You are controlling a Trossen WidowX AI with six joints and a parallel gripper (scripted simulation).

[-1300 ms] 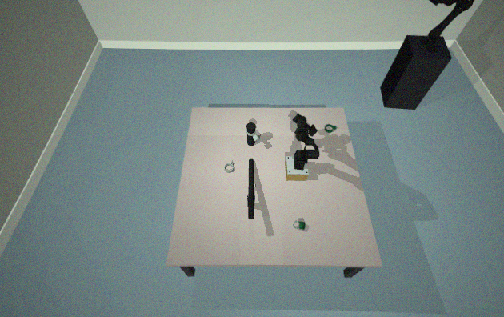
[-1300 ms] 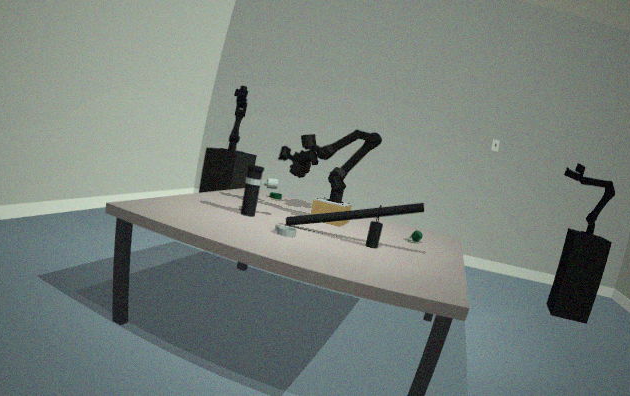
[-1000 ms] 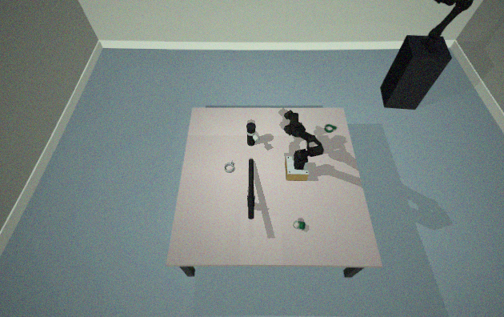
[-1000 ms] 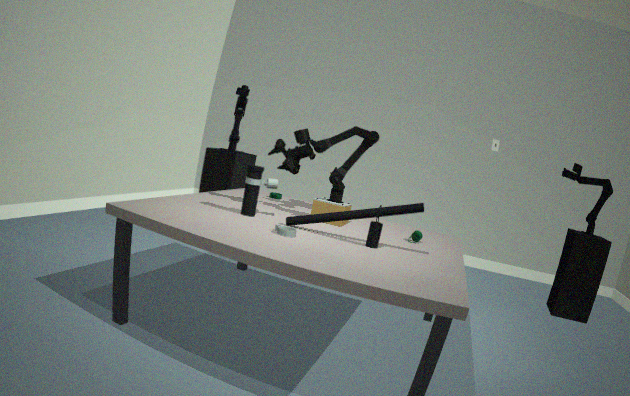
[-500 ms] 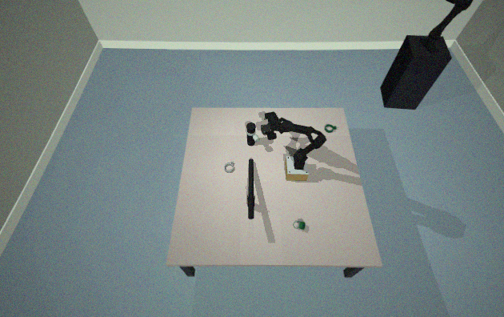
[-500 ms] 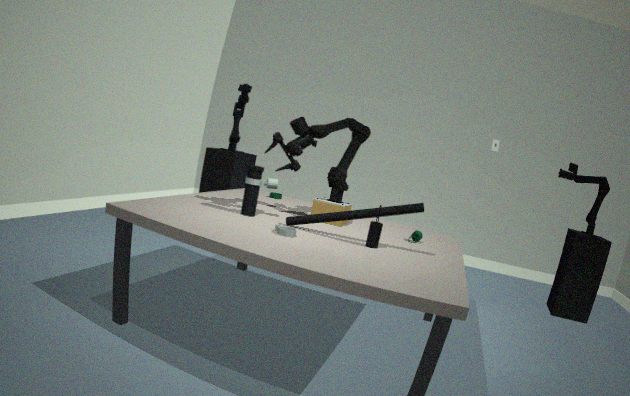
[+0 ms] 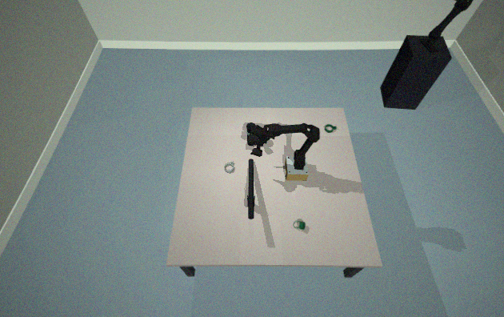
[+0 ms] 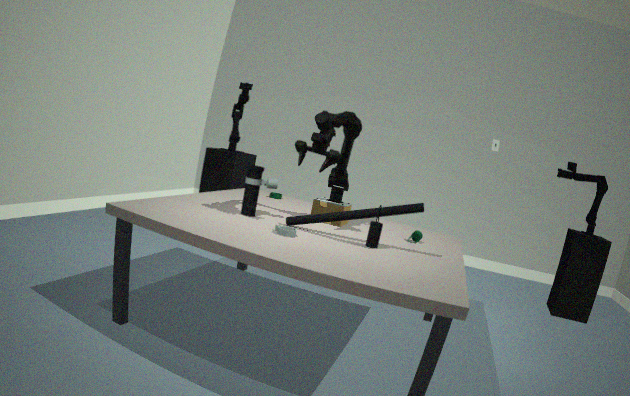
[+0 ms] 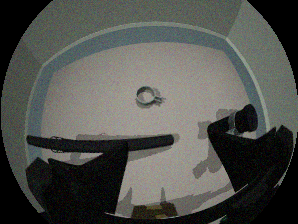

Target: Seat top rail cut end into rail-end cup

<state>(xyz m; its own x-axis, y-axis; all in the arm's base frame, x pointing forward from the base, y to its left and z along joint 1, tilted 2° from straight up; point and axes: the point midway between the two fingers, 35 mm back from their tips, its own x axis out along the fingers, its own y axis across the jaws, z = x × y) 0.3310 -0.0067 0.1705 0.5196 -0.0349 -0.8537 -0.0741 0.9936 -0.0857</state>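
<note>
- Tool (image 7: 258, 147) (image 8: 315, 162) (image 9: 170, 140): I have it raised over the tabletop (image 7: 210, 240) (image 8: 188, 232) (image 9: 100, 95), fingers spread wide, nothing between them.
- Rail (image 7: 251, 188) (image 8: 353, 214) (image 9: 150, 144): black, tilted, carried on the short post (image 8: 374, 235). In the exterior view the end toward the big post is the lower one.
- That lower end stops well apart from the big post (image 8: 251, 192) (image 9: 245, 119), out of its cup; the tool is clear of the rail.
- Big post: upright, black. Pale band (image 8: 253, 181) (image 9: 231, 122) around its upper part, near the top.
- Rail-end cup (image 8: 271, 184): pale, sticking out from the band's side.
- Loose pale ring clamp (image 7: 230, 164) (image 8: 285, 230) (image 9: 146, 95): on the tabletop, off to one side of the rail.
- Two green fittings: one ring-shaped (image 7: 329, 128) (image 8: 275, 195), beyond the arm's base; another (image 7: 301, 225) (image 8: 416, 236) near the rail's raised end.
</note>
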